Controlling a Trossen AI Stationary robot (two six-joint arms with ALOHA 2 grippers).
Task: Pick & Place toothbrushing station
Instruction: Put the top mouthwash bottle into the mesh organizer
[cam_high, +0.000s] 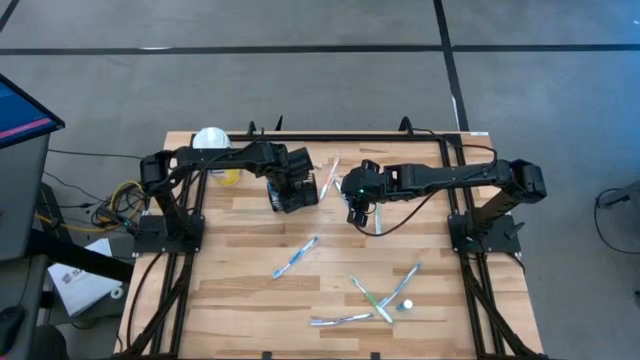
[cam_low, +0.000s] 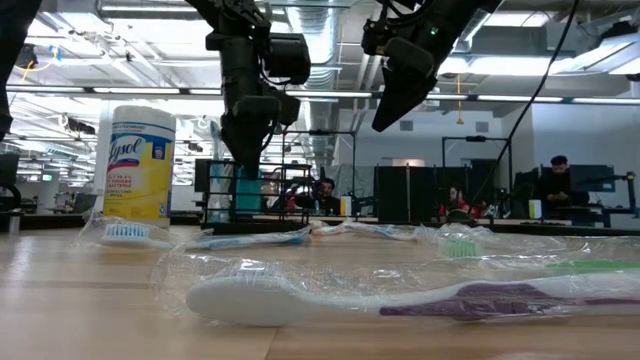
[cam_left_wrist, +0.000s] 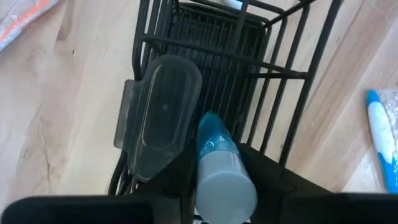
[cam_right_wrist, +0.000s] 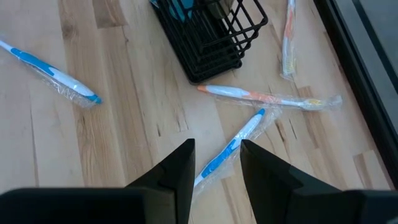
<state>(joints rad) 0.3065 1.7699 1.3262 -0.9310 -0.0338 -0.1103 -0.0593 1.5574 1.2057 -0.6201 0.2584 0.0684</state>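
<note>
In the high view the left hand (cam_high: 290, 190) hung over the toothbrushing station (cam_high: 296, 193), a black wire caddy that sat just left of centre in the upper half of the wooden surface (cam_high: 240, 290). The left wrist view looked straight down into that caddy (cam_left_wrist: 249, 56); between the dark fingers stood a small teal bottle with a white cap, and the fingers were closed part-way around it, its body pointing down into the wire basket. A clear plastic cover (cam_left_wrist: 158, 115) lay against the caddy's near rim, beside the bottle. The right hand (cam_high: 360, 205) hovered just right of the caddy, well above the surface, its fingers (cam_right_wrist: 180, 171) parted with nothing between them; under it lay a blue wrapped toothbrush (cam_right_wrist: 233, 146) and an orange one (cam_right_wrist: 261, 96). More wrapped brushes were scattered in the lower right of the high view (cam_high: 380, 300), and one blue brush (cam_high: 296, 257) lay below the caddy. A yellow wipes canister (cam_high: 214, 150) with a white lid stood at the upper left corner of the surface.
</note>
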